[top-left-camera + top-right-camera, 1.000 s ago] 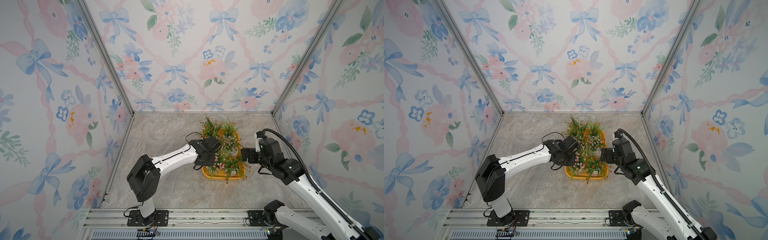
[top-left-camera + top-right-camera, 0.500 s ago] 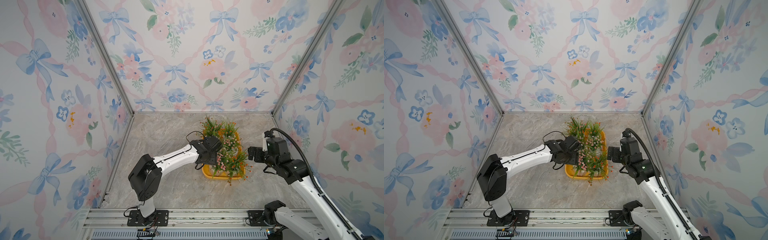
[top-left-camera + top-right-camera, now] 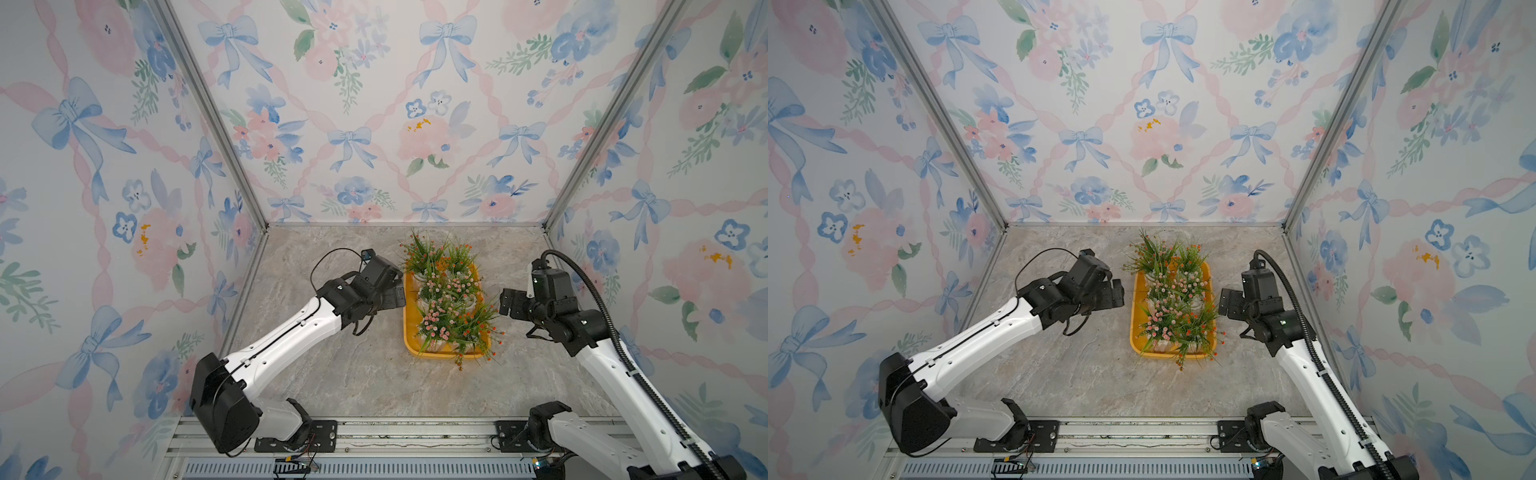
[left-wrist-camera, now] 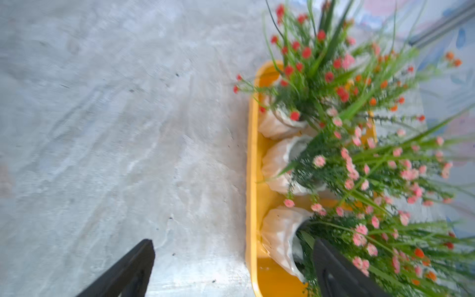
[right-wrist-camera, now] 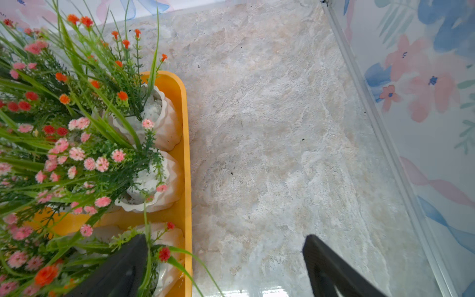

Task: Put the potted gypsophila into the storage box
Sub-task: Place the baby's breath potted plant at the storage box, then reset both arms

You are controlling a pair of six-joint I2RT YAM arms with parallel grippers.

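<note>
- In a top view we see a yellow storage box (image 3: 1135, 332) on the grey stone table (image 3: 1059, 374).
- It is full of little white pots (image 3: 1160, 344) with pink, red and orange flowers (image 3: 1177, 286).
- The left gripper (image 3: 1116, 293) is just beside one long side of the box.
- The right gripper (image 3: 1226, 303) is just beside the other long side.

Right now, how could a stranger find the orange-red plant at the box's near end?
On the grey table stands one yellow storage box. In its row nearest the mounting rail, the right-side pot has orange-red flowers; its neighbours have pink.
</note>
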